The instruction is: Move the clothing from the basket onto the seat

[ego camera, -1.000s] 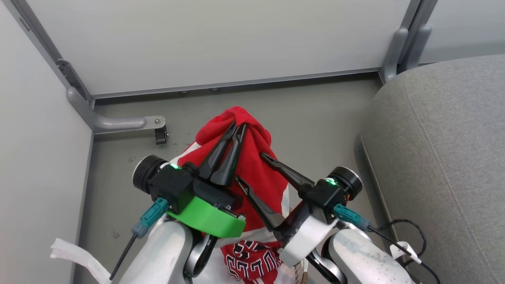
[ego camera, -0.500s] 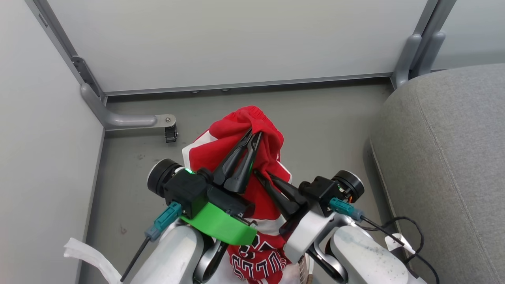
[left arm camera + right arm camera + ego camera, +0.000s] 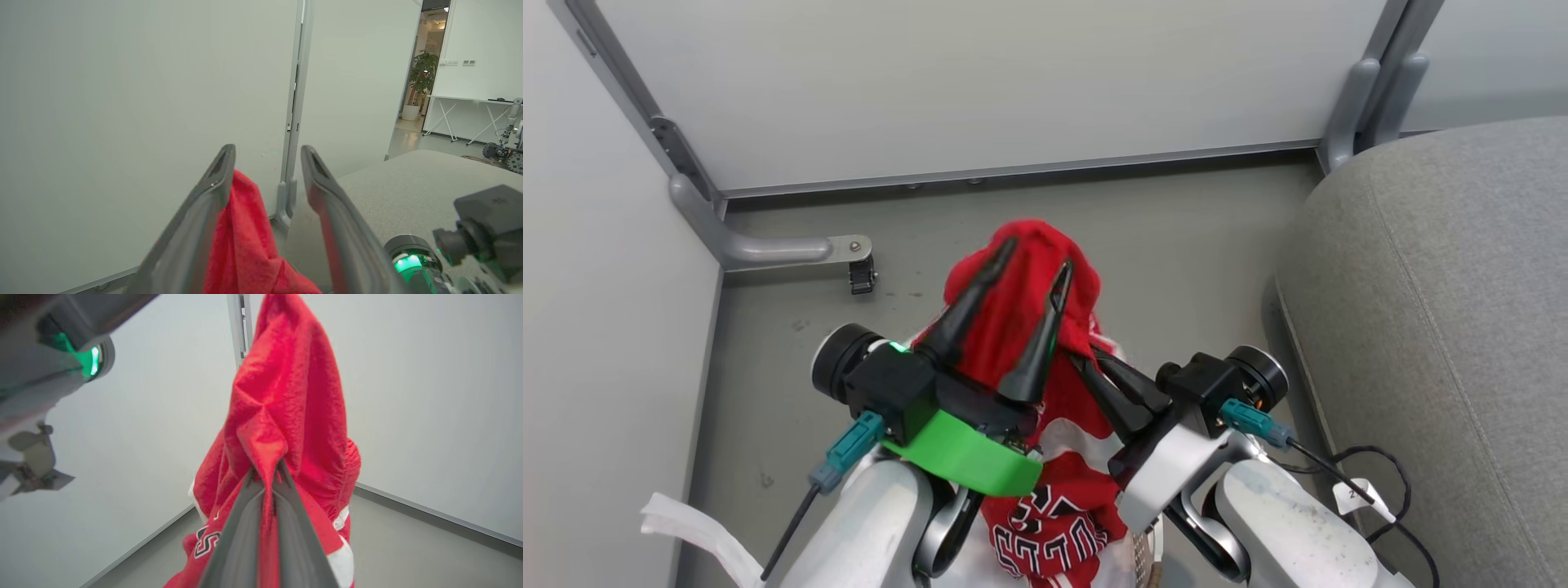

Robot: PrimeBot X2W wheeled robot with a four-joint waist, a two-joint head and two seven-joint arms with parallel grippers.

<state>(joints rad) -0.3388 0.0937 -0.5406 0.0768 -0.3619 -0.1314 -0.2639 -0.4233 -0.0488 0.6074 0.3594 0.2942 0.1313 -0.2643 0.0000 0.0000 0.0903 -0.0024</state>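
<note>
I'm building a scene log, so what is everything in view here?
clothing: one bunch, red with white trim, hanging above the floor
seat: one, light grey, right
partition panels: three, white, left and ahead
panel foot: one, grey, left corner
floor: grey, below
cable: one, black, beside the seat
potted plant: one, green, far doorway
left pincer: dark, open, at the clothing's top
right pincer: dark, shut on the clothing
</note>
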